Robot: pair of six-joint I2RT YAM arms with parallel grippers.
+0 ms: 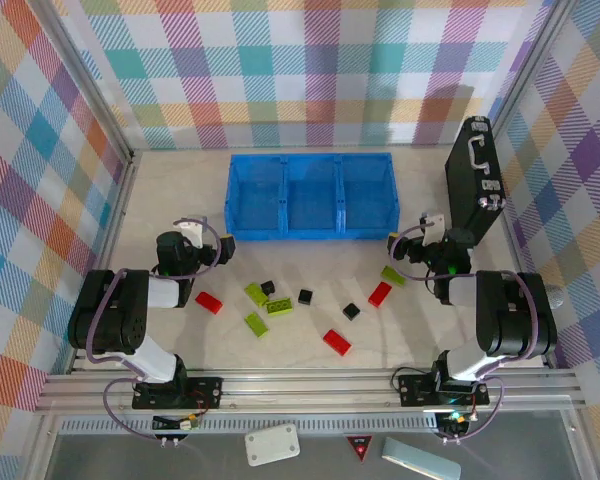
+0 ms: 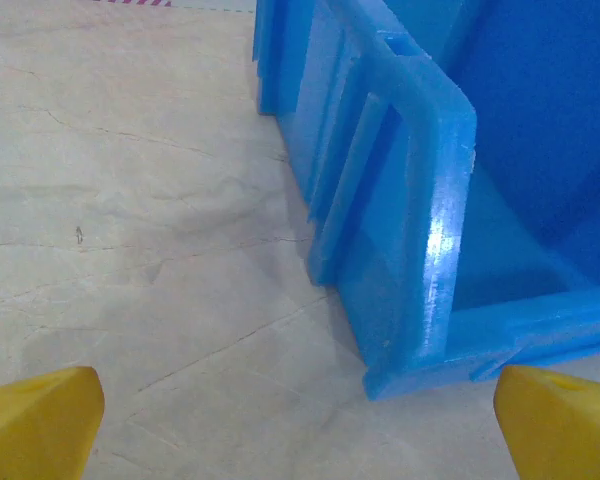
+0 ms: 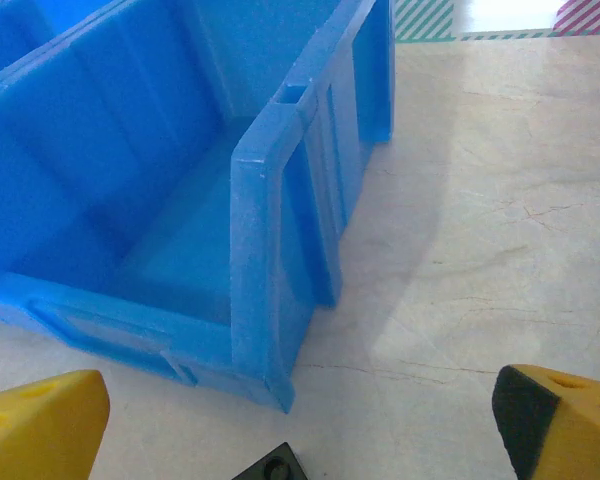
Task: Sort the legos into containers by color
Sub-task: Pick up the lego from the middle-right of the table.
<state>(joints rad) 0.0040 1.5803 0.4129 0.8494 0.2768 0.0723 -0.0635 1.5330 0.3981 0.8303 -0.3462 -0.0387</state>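
The legos lie loose on the table in front of the blue bin (image 1: 310, 236), whose three containers hold nothing. Red ones (image 1: 209, 302) (image 1: 380, 293) (image 1: 336, 342), lime-green ones (image 1: 256, 293) (image 1: 279, 306) (image 1: 393, 275) and black ones (image 1: 305, 296) (image 1: 351, 311) are spread between the arms. My left gripper (image 1: 225, 243) stands open at the bin's near left corner (image 2: 410, 250), its span (image 2: 300, 430) over bare table. At the near right corner (image 3: 270, 300) my right gripper (image 1: 395, 243) is open too, and a black lego (image 3: 275, 465) lies on the table below its fingers (image 3: 300, 435).
A black case with a handle (image 1: 475, 190) stands upright to the right of the bin, close to my right arm. Checked walls close in the table on three sides. A white card (image 1: 272, 443) and a pale block (image 1: 420, 458) lie below the front rail.
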